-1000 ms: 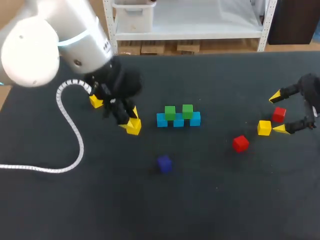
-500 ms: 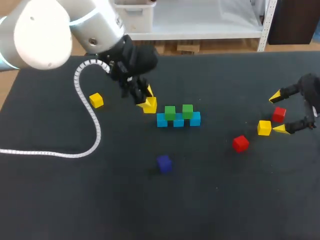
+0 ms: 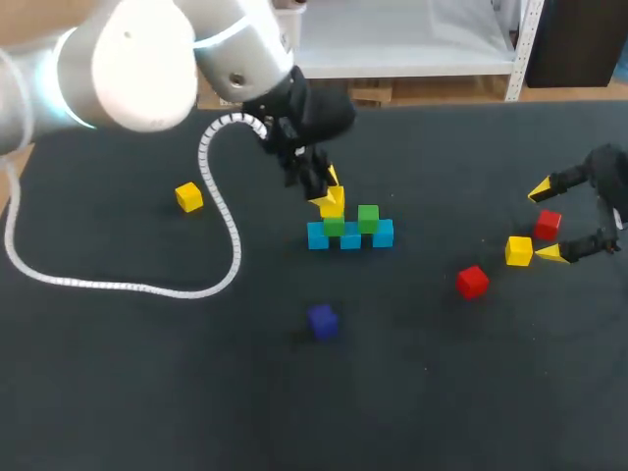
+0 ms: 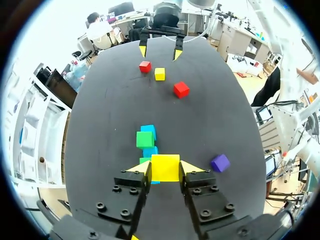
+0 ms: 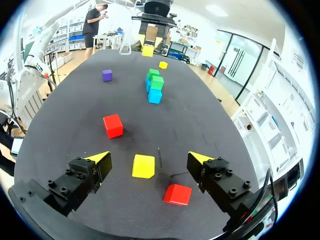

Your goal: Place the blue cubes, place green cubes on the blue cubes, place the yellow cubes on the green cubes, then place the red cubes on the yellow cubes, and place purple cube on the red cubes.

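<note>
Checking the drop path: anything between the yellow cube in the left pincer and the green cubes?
Nothing visible. The left pincer is shut on the yellow cube, right above the green cubes on the blue cubes, with no other cube or arm between them.

- three blue cubes [image 3: 350,240] are sitting in a row at the middle, with one at the left end [image 3: 317,236] and one at the right end [image 3: 383,234].
- two green cubes [image 3: 368,218] are resting on the blue row, the other [image 3: 334,227] at its left.
- three yellow cubes [image 3: 189,197] are showing: that one at the far left, one at the right [image 3: 518,251], and one yellow cube [image 3: 332,203] over the left green one.
- two red cubes [image 3: 472,282] are lying at the right, the second [image 3: 548,225] farther off.
- one purple cube [image 3: 322,320] is lying nearer than the row.
</note>
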Controlling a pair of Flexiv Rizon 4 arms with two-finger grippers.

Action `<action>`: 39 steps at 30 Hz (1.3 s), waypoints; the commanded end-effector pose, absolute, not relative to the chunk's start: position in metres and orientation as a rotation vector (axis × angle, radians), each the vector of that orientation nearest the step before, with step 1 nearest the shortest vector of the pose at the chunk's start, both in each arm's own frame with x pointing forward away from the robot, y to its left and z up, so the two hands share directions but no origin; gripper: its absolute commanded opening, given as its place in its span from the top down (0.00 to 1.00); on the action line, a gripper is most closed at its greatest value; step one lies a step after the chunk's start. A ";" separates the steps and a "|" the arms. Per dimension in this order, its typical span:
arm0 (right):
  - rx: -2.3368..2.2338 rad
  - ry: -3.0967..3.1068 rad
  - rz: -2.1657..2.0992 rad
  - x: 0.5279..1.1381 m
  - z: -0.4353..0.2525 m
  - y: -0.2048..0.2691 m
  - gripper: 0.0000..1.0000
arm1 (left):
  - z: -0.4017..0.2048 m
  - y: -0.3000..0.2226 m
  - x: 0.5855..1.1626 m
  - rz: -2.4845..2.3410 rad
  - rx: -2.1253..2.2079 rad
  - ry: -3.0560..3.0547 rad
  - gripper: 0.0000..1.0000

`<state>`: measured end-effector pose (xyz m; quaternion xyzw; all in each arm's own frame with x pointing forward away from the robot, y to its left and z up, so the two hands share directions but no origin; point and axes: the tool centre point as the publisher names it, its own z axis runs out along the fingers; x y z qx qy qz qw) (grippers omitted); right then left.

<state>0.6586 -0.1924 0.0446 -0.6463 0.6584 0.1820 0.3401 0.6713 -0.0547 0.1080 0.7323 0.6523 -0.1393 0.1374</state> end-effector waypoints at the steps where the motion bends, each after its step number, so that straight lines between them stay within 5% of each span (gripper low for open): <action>1: -1.680 1.710 0.475 0.659 0.044 -0.193 0.00 | 0.103 -0.071 0.684 -0.402 2.148 1.899 1.00; 39: -1.680 1.710 0.475 0.659 0.044 -0.193 0.00 | 0.078 -0.080 0.699 -0.360 2.009 2.106 1.00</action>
